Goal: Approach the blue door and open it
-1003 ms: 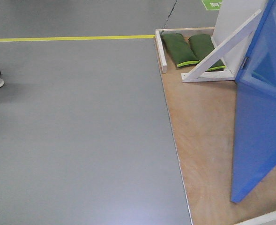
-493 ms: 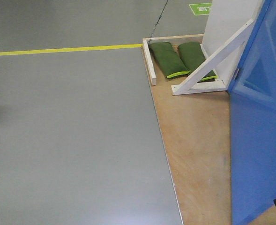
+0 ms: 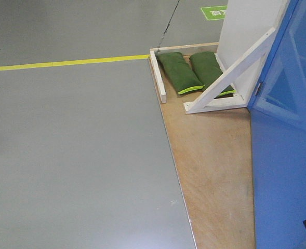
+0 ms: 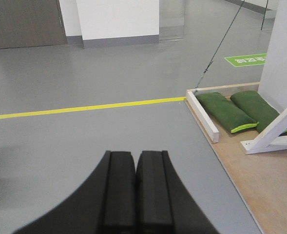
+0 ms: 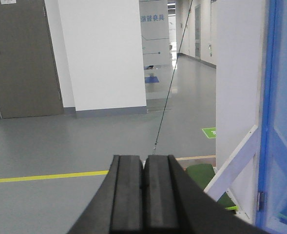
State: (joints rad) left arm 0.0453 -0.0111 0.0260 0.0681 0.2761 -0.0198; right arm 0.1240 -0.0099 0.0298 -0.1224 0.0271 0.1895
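The blue door stands tall along the right edge of the front view, its bottom resting over a plywood platform. In the right wrist view the blue door fills the right edge, with a small hinge on its left side; its handle is out of view. My left gripper is shut with nothing held, and points over grey floor left of the platform. My right gripper is also shut and holds nothing, well short of the door. Neither gripper touches the door.
A white diagonal brace and white panel stand beside the door. Two green sandbags lie at the platform's far corner behind a low white rail. A yellow line crosses the grey floor. A thin cable runs upward.
The whole front view has shifted: platform, sandbags and brace slid left and the door now looks larger and closer. A shoe at the left edge has gone out of view.
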